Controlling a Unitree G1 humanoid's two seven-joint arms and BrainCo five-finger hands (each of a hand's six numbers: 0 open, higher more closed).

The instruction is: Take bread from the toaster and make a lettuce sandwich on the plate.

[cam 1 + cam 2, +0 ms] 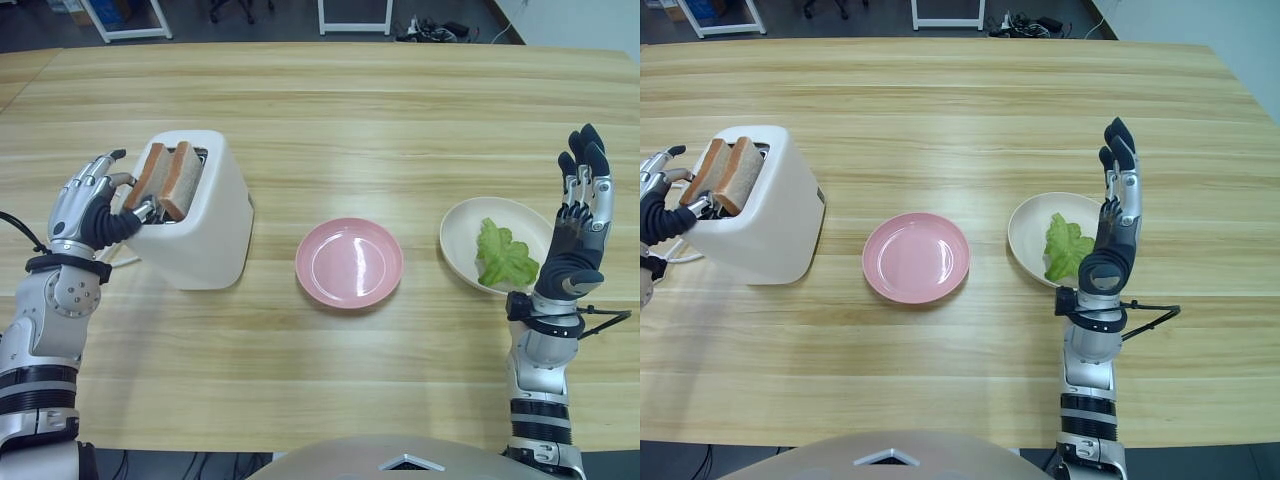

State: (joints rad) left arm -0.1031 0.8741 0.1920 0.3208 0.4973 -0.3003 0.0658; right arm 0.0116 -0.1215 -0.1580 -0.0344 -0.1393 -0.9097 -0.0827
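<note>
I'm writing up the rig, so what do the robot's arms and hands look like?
Both arms are silver metal with black rings and black wrist bands. The left robot hand shows silver finger plates over black joints; the right robot hand shows a black palm and dark fingers with silver segments. A thin black cable loops by each wrist.

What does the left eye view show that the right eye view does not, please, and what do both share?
Left eye view: the left hand whole, with wrist and forearm, fingers open beside the left bread slice.
Right eye view: the table's right edge with a pale surface beyond it; there the left hand is cropped at the frame edge.
Both: the toaster holding two slices, the pink plate, the lettuce in a cream bowl, and the open right hand upright at the bowl's right side.
</note>
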